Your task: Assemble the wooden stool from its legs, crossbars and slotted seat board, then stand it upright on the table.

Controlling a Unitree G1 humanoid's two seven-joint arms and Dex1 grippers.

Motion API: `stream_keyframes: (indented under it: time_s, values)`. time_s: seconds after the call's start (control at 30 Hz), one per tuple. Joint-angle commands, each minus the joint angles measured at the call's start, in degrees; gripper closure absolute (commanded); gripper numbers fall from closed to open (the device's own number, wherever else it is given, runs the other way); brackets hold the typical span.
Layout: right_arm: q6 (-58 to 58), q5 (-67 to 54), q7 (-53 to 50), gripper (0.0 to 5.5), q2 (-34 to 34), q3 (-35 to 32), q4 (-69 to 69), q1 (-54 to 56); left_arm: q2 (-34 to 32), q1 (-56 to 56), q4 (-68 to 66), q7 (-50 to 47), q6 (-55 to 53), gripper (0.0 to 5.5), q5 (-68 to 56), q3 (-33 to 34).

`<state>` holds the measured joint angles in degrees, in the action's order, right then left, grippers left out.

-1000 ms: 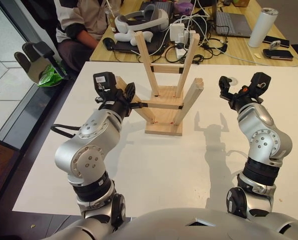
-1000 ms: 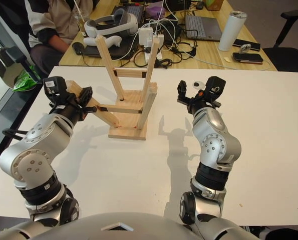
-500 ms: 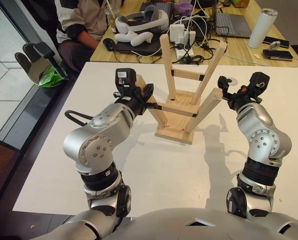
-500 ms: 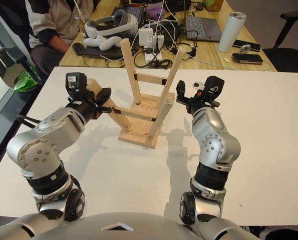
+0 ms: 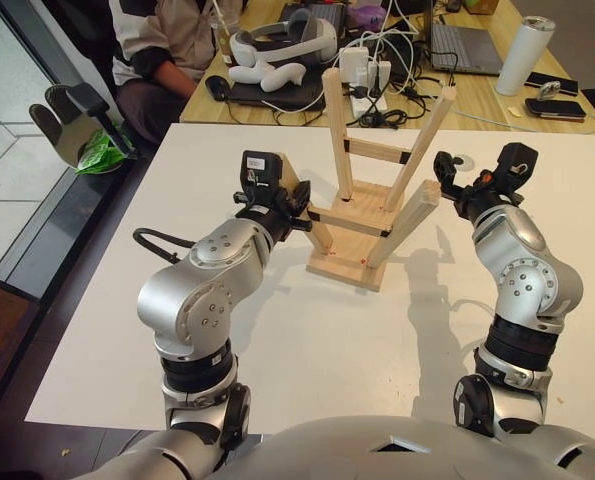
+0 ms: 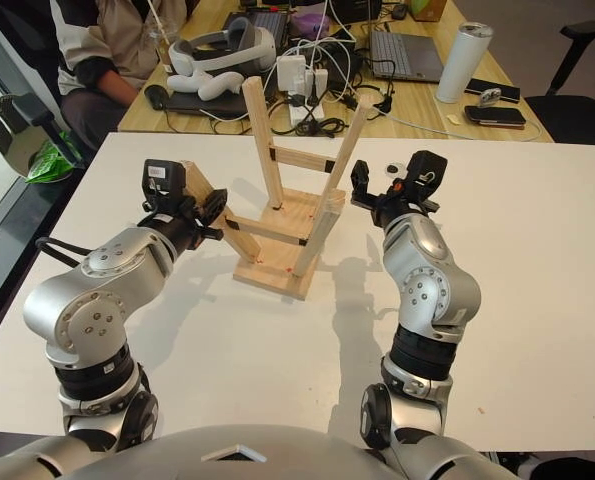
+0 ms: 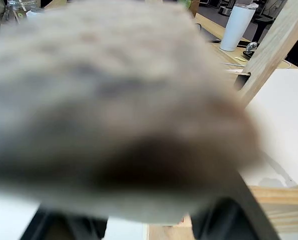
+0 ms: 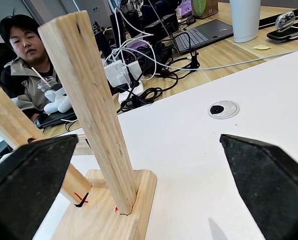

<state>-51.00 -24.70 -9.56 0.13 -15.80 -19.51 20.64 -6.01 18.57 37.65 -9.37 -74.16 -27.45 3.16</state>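
Two grippers working | left gripper (image 5: 298, 207) clenching stool's left leg (image 5: 318, 237) | right gripper (image 5: 446, 176) hanging released just beside right leg (image 5: 407, 220) | stool (image 5: 349, 266) sitting upside down on counter (image 5: 307, 345)

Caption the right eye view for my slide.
Upturned stool on the white table, left gripper clamped on one leg, right gripper open beside another.

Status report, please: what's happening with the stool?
Left end effector shut on leg. Right end effector open by second leg. Stool upside down on table.
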Motion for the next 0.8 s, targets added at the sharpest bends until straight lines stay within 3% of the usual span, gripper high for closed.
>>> stream_keyframes:
  time_s: [0.03,0.4,0.57,0.7,0.8]
  values:
    - [0.31,0.38,0.0,0.1,-0.09,0.47,-0.69,-0.14,1.39,0.03,-0.78,0.22,-0.99,3.02,1.34,1.14]
    - [5.01,-0.87,4.44,0.1,-0.23,3.85,-7.77,-0.14,8.49,2.1,0.18,-0.08,0.13,3.02,1.17,8.2]
    - [9.33,-2.05,8.19,0.1,-3.56,5.01,-16.39,5.68,13.85,5.34,1.57,0.97,3.93,3.02,-4.05,15.21]
    - [6.07,-11.37,12.06,0.1,-5.86,4.77,-20.85,12.56,14.02,6.95,2.51,1.62,6.05,3.02,-7.81,18.79]
    - [0.9,-21.32,16.58,0.1,-9.24,7.05,-25.6,9.53,13.12,7.97,2.96,1.86,7.69,3.02,-10.72,20.79]
